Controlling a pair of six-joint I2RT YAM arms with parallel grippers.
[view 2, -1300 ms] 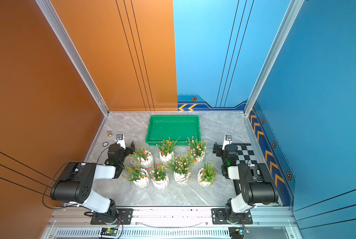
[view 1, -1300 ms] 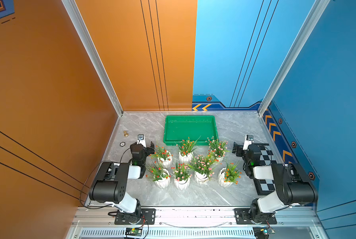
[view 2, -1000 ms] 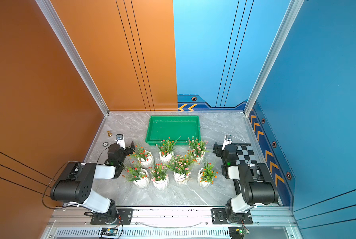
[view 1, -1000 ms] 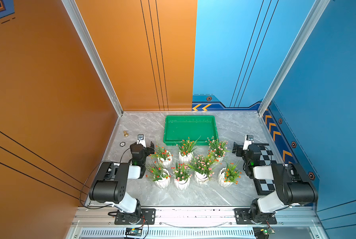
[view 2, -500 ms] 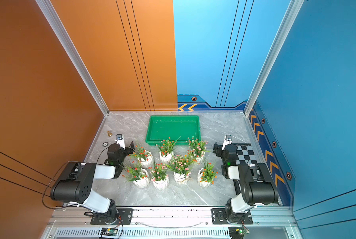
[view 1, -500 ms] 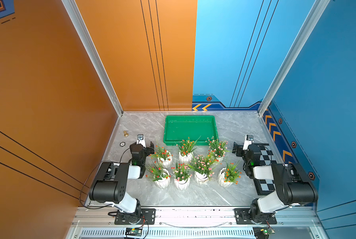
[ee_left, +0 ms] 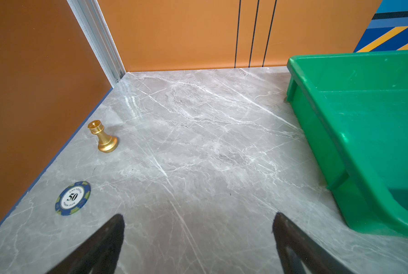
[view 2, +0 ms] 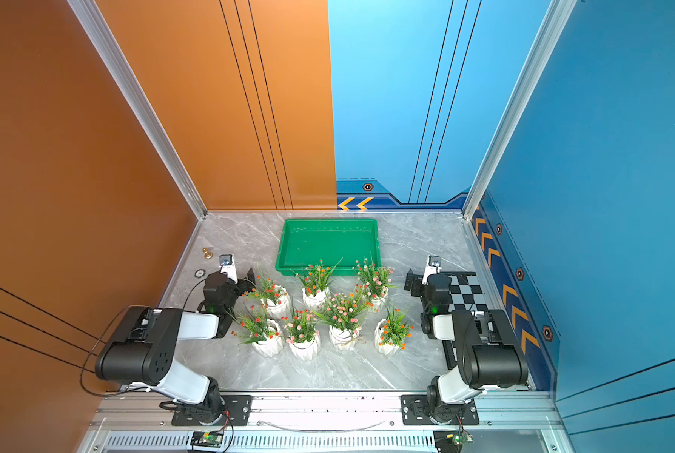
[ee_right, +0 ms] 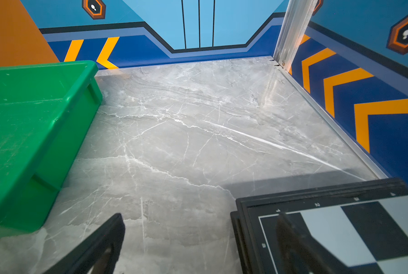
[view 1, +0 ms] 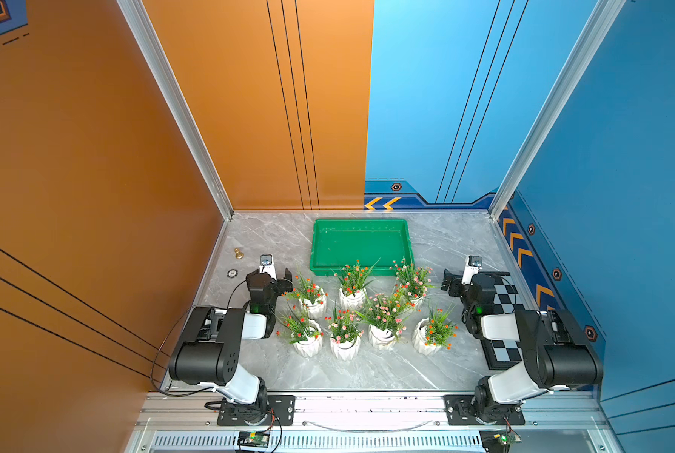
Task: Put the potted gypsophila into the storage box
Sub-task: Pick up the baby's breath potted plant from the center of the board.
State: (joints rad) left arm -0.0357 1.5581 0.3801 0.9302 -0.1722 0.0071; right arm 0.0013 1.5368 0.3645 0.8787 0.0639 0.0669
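Several potted gypsophila in white ribbed pots stand in two rows on the grey marble table in both top views, among them one at the left of the far row (view 1: 313, 306) and one at the right of the near row (view 1: 426, 342). Just behind them lies the green storage box (view 1: 361, 245) (view 2: 328, 243), with nothing in it. My left gripper (view 1: 276, 274) (ee_left: 198, 215) hovers open left of the pots, over bare table, the box's side wall (ee_left: 316, 132) beside it. My right gripper (view 1: 458, 278) (ee_right: 199, 215) stands open right of the pots, holding nothing.
A gold chess piece (ee_left: 103, 137) and a blue poker chip (ee_left: 72, 198) sit near the left wall. A black-and-grey checkered board (view 1: 504, 313) (ee_right: 340, 225) lies along the right wall, under my right arm. Orange and blue walls close in three sides.
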